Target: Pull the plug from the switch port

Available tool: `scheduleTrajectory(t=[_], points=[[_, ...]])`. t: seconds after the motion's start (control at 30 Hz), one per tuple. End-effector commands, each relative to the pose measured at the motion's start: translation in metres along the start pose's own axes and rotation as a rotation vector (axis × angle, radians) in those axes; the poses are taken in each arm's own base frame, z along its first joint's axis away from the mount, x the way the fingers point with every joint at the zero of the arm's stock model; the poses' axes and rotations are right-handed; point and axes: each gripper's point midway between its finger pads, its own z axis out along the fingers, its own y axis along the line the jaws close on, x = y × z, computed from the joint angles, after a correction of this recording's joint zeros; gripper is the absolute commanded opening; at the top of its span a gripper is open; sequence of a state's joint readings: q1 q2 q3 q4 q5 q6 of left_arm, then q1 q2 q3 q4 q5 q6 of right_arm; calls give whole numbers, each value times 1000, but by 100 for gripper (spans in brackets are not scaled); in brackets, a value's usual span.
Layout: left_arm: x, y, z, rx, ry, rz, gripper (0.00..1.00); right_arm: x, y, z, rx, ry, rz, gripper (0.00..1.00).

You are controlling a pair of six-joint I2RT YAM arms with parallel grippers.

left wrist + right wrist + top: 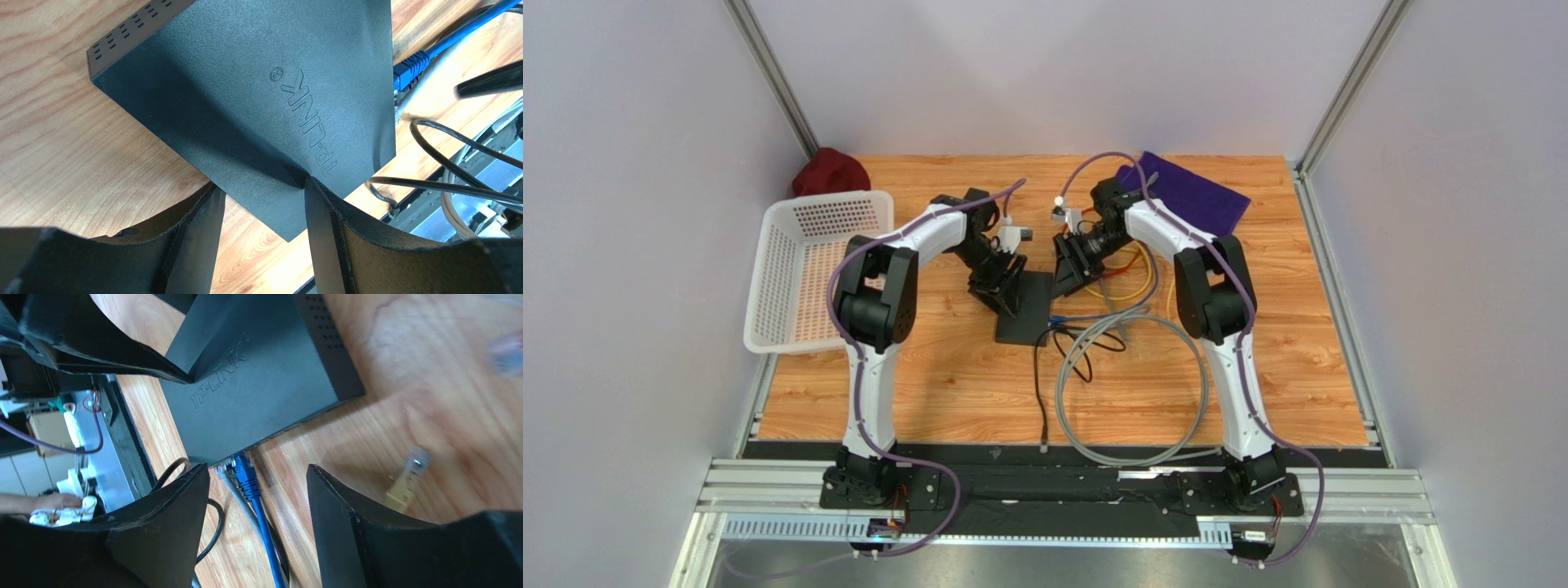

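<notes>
At the centre of the wooden counter (pixel 928 380), in the overhead view, the left tool (pixel 261 184) stands partly open. One of its fingertips rests on top of the small flat matte-black switch box (pixel 245 92) near one corner. It clasps nothing and appears to pin the box down. Just right of that, the blue moulded plug (pixel 244 471) sits in a port on the box's lower edge in the right wrist view, and its blue cable (pixel 265 539) runs down the frame. The right tool (pixel 258 470) hangs open astride the plug, with a finger on either side and apart from it. The right arm is the nearer one, and the pull should follow the cable's line, away from the box.
</notes>
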State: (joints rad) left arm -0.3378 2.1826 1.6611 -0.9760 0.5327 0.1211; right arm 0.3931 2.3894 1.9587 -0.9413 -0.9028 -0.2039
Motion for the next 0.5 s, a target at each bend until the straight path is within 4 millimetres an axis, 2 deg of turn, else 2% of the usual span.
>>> scheduleTrajectory(t=[0.0,0.27,0.47], points=[[7,4,6,-37,29,67,60,12,8,8,-60,63,-41,60],[7,5,9,-34,37,64,60,28,-6,18,-47,112,-15,50],[8,5,10,-36,42,67,60,37,-1,30,-77,162,-30,47]])
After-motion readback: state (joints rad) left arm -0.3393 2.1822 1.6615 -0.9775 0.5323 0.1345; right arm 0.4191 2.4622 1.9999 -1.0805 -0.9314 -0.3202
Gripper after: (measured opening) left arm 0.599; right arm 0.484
